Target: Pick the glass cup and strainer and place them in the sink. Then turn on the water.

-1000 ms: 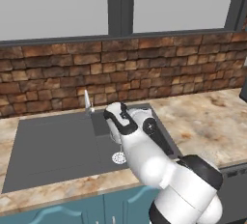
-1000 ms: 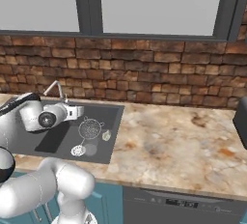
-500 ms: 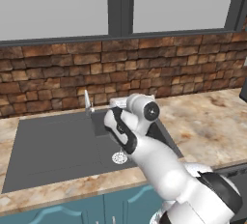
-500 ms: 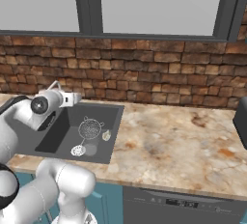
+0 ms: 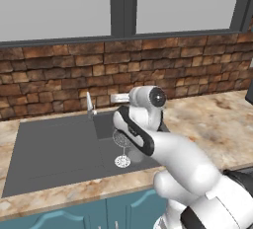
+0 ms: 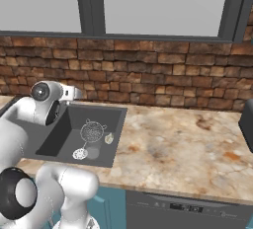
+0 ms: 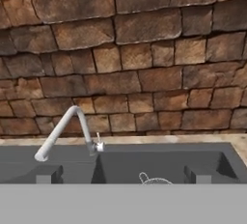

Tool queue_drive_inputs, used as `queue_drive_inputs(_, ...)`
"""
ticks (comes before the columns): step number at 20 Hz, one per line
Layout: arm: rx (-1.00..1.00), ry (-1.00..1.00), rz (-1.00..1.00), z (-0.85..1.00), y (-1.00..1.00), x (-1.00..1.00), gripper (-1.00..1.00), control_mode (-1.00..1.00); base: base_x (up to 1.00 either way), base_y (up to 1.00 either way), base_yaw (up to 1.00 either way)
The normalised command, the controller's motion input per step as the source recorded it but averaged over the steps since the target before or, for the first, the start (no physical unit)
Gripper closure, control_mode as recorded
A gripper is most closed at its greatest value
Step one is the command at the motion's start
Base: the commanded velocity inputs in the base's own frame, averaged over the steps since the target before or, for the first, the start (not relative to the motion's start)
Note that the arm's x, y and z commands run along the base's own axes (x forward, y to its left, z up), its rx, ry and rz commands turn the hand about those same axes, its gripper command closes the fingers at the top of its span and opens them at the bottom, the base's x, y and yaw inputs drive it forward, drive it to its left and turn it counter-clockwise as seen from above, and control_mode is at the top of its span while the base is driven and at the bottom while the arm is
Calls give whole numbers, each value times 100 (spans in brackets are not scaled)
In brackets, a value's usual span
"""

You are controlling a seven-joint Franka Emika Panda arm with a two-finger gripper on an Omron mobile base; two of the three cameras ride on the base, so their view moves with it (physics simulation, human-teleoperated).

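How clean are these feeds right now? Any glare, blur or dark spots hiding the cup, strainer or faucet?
Right base view: even, soft light, no glare; the strainer reads clearly in the sink, the glass cup is faint because it is clear. Left base view: the arm hides much of the strainer. Hand view: brick slightly soft, faucet sharp, no water stream.
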Motion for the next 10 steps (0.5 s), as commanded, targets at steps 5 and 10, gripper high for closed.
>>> queue_drive_inputs(5, 0, 5, 26, -55, -2, 1, -100, -100, 0, 0, 0)
queue_drive_inputs(10, 0, 0, 27, -56, 0, 0, -100, -100, 0, 0, 0)
